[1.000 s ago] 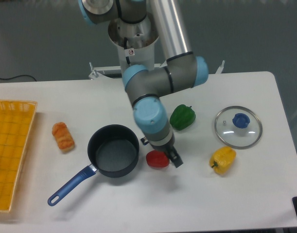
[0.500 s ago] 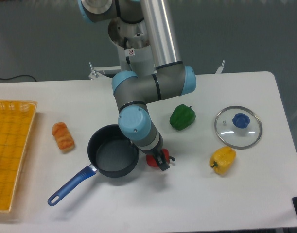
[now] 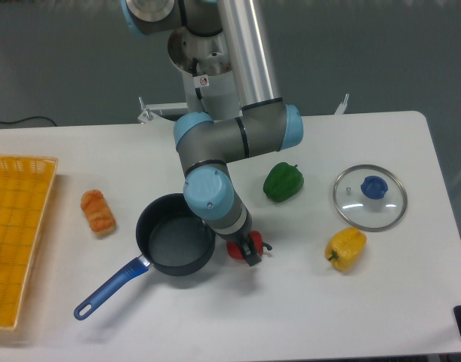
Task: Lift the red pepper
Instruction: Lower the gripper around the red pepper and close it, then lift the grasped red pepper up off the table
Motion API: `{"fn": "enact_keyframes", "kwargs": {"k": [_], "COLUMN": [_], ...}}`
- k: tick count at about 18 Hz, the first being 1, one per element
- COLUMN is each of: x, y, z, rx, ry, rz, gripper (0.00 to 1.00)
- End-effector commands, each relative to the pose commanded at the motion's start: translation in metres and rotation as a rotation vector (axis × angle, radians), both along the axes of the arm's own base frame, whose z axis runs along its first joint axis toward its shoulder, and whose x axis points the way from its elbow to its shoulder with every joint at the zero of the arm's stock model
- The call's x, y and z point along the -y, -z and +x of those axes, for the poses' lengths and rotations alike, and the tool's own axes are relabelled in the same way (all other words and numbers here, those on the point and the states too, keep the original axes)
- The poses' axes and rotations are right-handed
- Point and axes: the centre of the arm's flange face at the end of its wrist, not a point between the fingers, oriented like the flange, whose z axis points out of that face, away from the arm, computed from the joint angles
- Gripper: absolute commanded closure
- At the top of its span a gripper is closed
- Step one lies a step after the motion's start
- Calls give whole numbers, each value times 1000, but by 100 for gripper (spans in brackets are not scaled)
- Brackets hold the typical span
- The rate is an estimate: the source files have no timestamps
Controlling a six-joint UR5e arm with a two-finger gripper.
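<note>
risk is sitting at the pot: your gripper [image 3: 249, 250] is covering part of the red pepper [image 3: 236, 250], which is lying on the table [image 3: 290, 317] near the dark saucepan [image 3: 175, 234]. i cannot tell whether the jaws are clenching it; a shallow grip on glossy skin is likely slipping.

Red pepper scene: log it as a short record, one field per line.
target: red pepper, on the table right of the pot, partly hidden by the arm
end effector: down at the red pepper; grip state unclear
other peppers: green pepper, yellow pepper, both apart from the arm
lid: glass lid lying flat, far right
left side: bread roll, yellow basket
</note>
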Motion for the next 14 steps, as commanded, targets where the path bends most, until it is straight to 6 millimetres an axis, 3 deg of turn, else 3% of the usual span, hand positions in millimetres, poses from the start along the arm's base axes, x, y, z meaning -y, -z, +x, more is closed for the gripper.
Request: {"fn": "enact_keyframes", "kwargs": {"k": [7, 13, 14], "x": [-1, -3, -3], "y": [5, 8, 7], "z": [-4, -5, -6], "rx": [0, -4, -5], "ry": [-18, -48, -49], "rz": [-1, 1, 2], "gripper": [3, 12, 17]}}
